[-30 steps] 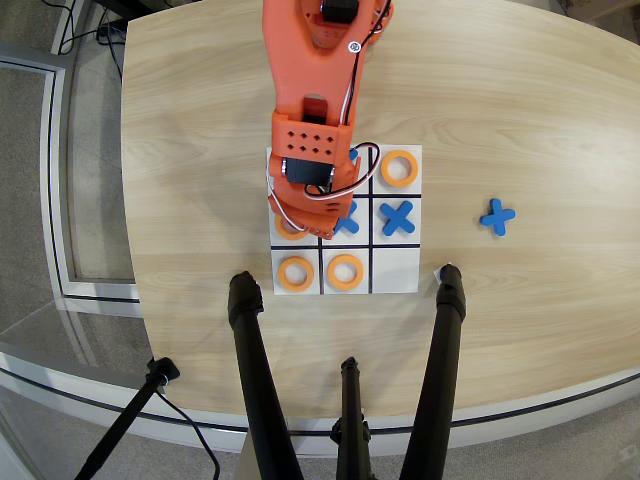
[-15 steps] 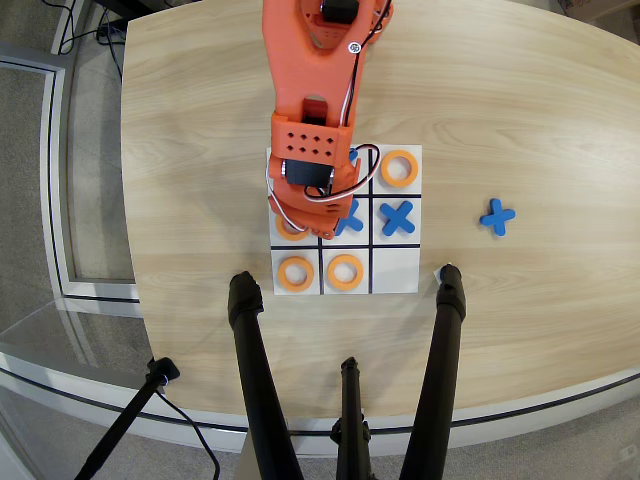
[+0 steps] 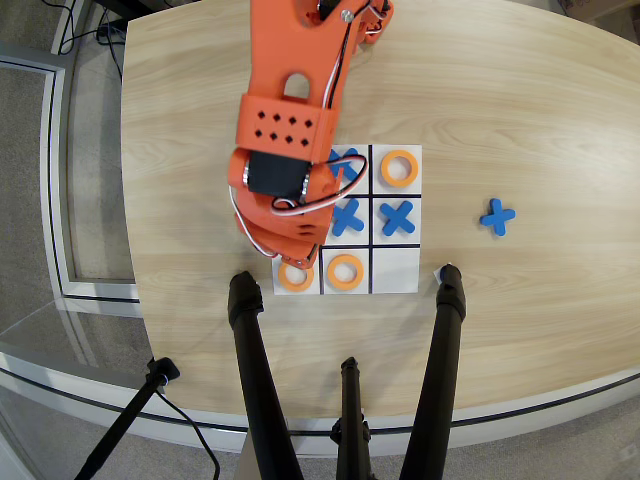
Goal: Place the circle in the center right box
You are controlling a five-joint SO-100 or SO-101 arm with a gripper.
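The white 3x3 grid board (image 3: 395,270) lies mid-table. My orange gripper (image 3: 291,258) hangs over its left column and hides the middle row's left end cell. An orange ring (image 3: 297,277) lies at the bottom left cell, right at the fingertips and partly covered by them; I cannot tell whether it is gripped. Another ring (image 3: 345,271) lies in the bottom middle cell and a third (image 3: 399,168) in the top right cell. Blue X pieces sit in the centre cell (image 3: 347,217), the middle row's right end cell (image 3: 397,218) and the top middle cell (image 3: 347,163).
A loose blue X (image 3: 497,216) lies on the wood table to the right of the board. Black tripod legs (image 3: 250,340) (image 3: 445,330) stand at the table's front edge below the board. The table's left edge (image 3: 128,200) runs close to the arm.
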